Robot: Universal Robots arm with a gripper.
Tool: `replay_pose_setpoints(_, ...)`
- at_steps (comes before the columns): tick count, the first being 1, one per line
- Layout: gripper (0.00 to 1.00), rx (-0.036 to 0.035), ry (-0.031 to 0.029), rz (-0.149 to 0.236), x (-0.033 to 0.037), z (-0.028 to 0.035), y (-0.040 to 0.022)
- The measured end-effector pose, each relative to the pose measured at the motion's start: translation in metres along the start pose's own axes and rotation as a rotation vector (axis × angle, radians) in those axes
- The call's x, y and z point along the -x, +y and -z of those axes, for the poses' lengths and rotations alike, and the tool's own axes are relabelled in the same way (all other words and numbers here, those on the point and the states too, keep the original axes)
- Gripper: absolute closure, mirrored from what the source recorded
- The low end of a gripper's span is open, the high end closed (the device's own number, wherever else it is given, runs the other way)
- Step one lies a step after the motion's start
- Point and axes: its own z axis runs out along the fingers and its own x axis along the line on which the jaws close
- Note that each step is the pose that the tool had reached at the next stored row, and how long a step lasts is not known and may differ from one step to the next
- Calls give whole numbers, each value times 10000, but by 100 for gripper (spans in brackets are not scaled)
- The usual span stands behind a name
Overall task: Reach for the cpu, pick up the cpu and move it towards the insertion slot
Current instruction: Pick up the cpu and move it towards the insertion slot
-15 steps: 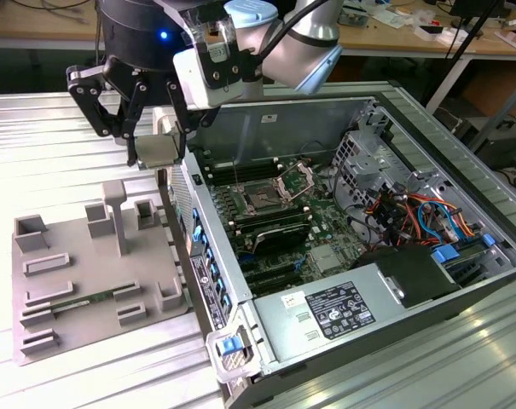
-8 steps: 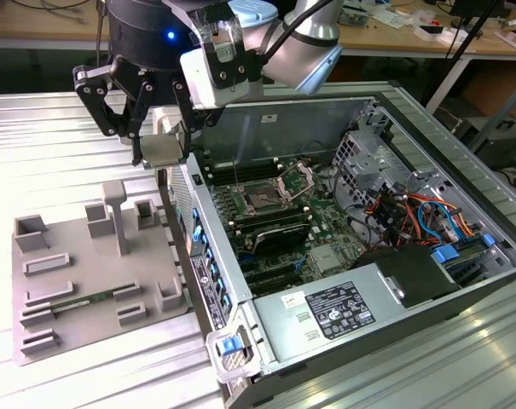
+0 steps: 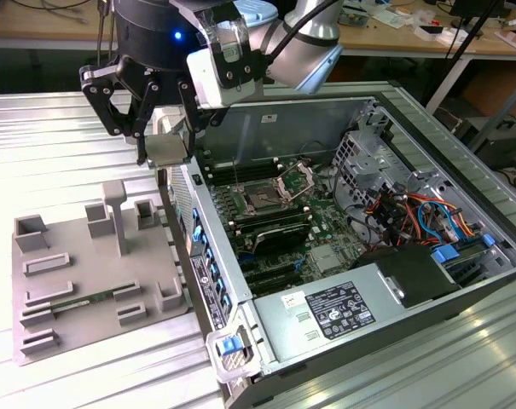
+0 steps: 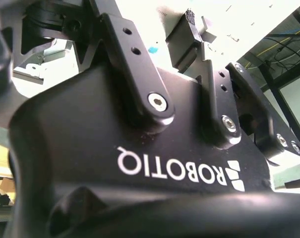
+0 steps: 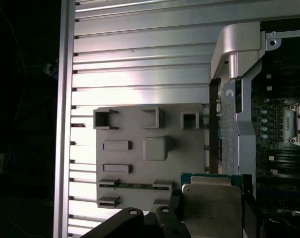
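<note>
We note cpu (image 3: 166,148): flat square, silvery top, green rim, clamped between fingers of hand (image 3: 165,157), aloft between grey tray (image 3: 87,281) and open computer case (image 3: 394,111). Insertion slot (image 3: 264,198) well apart, bracket raised. Ribbed metal tabletop (image 3: 44,136); cluttered benches behind.

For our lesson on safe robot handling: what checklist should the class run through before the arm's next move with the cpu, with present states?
1. cpu gripped by the gripper: ok.
2. cpu lifted clear of the grey tray: ok.
3. cpu above the insertion slot: not ok; it hangs near the case wall.
4. Slot's metal bracket raised: ok, it seems.
5. Slot's contacts undamaged: cannot tell.
</note>
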Motion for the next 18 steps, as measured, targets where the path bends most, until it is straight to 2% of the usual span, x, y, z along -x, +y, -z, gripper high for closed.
replay_pose_setpoints(14, 45, 0, 0, 0, 117, 0, -2)
replay_pose_setpoints(18, 45, 0, 0, 0, 171, 0, -3)
